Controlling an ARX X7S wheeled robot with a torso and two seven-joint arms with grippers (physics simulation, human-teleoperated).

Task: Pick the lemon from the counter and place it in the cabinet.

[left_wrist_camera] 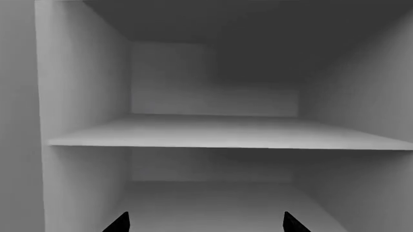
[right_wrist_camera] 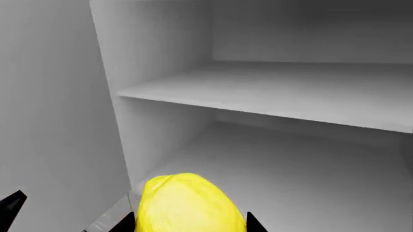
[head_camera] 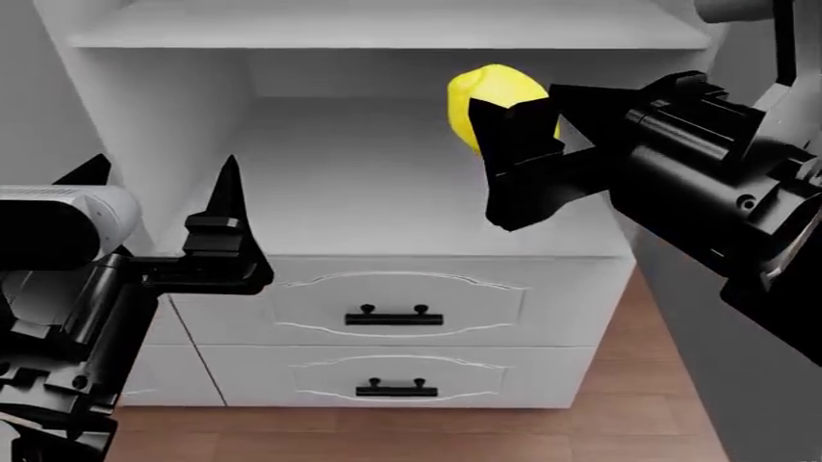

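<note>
**Lemon in the grip, heading into the cabinet**

The right gripper (head_camera: pixel 514 130) is holding the lemon (head_camera: pixel 495 104) between its dark fingers, closed on the fruit's sides, with the yellow end poking out past the fingertips. In the right wrist view the lemon (right_wrist_camera: pixel 187 205) is filling the space just ahead of the camera, flanked by the two finger tips. The carrying part of the task looks to be still under way; the step to come is the placing.

Just beyond and below the fruit, the lower shelf (head_camera: pixel 346 183) of the cabinet (head_camera: pixel 154 135) is lying bare, and the lemon appears to be hanging out in front of it rather than resting on it. How far in front cannot be judged. The next move probably calls for a reach in over the shelf and a lowering until the fruit is touching the shelf, then a spreading of the fingers. Being round, the lemon may roll if let go too high.

The right arm is reaching in from the side, its wrist tilted so the fingers are pointing into the opening.

The left gripper (head_camera: pixel 161 217) is hanging nearer the robot, in front of the cabinet's left wall, its fingers spread wide and holding nothing. Farther in, the upper shelf (right_wrist_camera: pixel 277 89) is crossing above the lemon.
</note>
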